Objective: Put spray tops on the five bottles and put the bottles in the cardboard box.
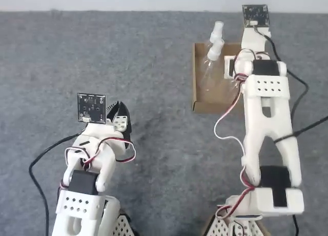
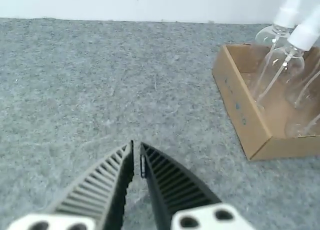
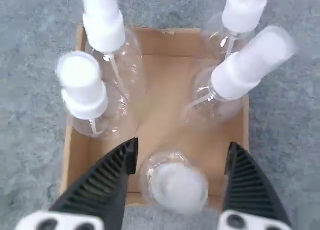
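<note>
Right gripper is spread wide over the box, straddling one bottle and gripping nothing. Left gripper is almost pressed together, empty, above the desk.

White right arm covers much of the brown cardboard box, so some clear spray bottles are hidden.

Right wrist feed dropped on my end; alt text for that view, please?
The open right gripper hangs over a cardboard box, its fingers either side of a spray-topped bottle, not touching it. Four more spray-topped bottles sit in the box, which rests on grey felt.
</note>
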